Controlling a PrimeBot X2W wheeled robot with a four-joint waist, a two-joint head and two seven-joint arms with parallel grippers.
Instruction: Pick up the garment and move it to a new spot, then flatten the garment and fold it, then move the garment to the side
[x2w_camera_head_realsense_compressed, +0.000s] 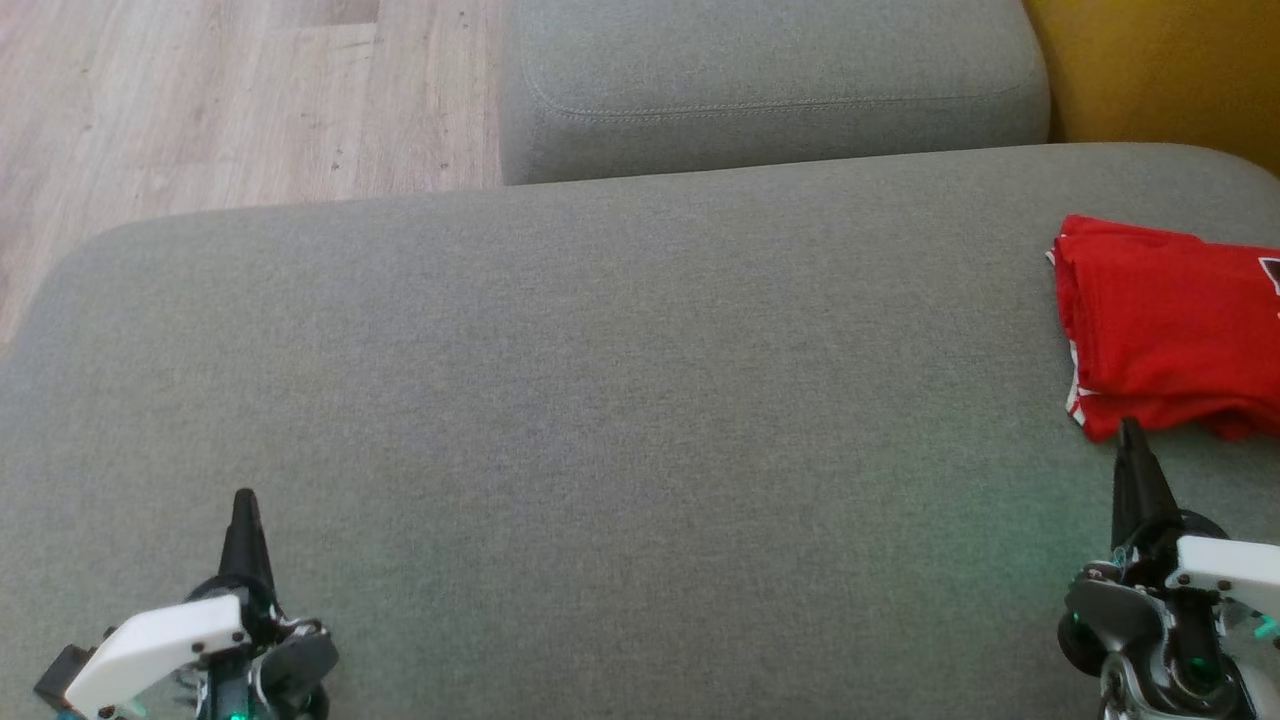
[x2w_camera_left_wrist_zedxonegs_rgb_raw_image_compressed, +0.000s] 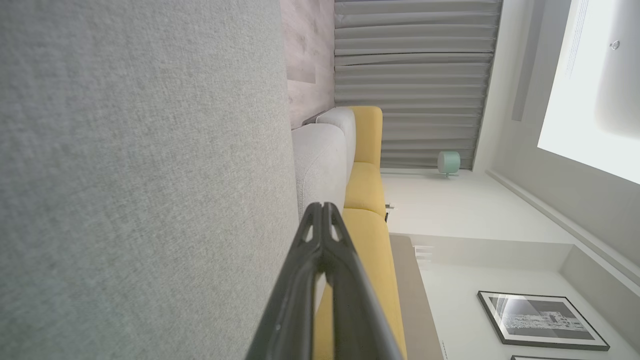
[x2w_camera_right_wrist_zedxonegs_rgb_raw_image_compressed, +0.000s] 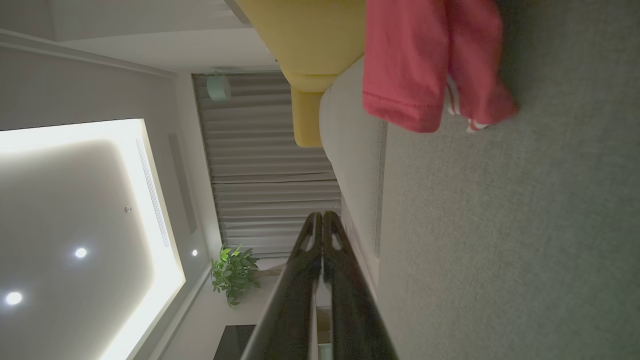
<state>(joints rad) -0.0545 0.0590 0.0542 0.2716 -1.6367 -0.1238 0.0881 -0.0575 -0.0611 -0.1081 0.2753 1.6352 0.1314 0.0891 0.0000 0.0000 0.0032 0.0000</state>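
Folded red fabric garment (x2w_camera_head_realsense_compressed: 1170, 330) lies at the right edge of the grey woven sofa seat (x2w_camera_head_realsense_compressed: 600, 380); right gripper (x2w_camera_head_realsense_compressed: 1131, 432) clenched empty just beside it, left gripper (x2w_camera_head_realsense_compressed: 245, 500) clenched empty, well apart

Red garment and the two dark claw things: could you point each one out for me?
red garment (x2w_camera_head_realsense_compressed: 1165, 330), head view, middle of its folded top layer.
left gripper (x2w_camera_head_realsense_compressed: 245, 500), head view, tip of its closed fingers.
right gripper (x2w_camera_head_realsense_compressed: 1131, 432), head view, tip of its closed fingers.

No readable text anywhere — print (x2w_camera_head_realsense_compressed: 1273, 272) on red garment (x2w_camera_head_realsense_compressed: 1160, 330) cut off at view's edge, illegible.
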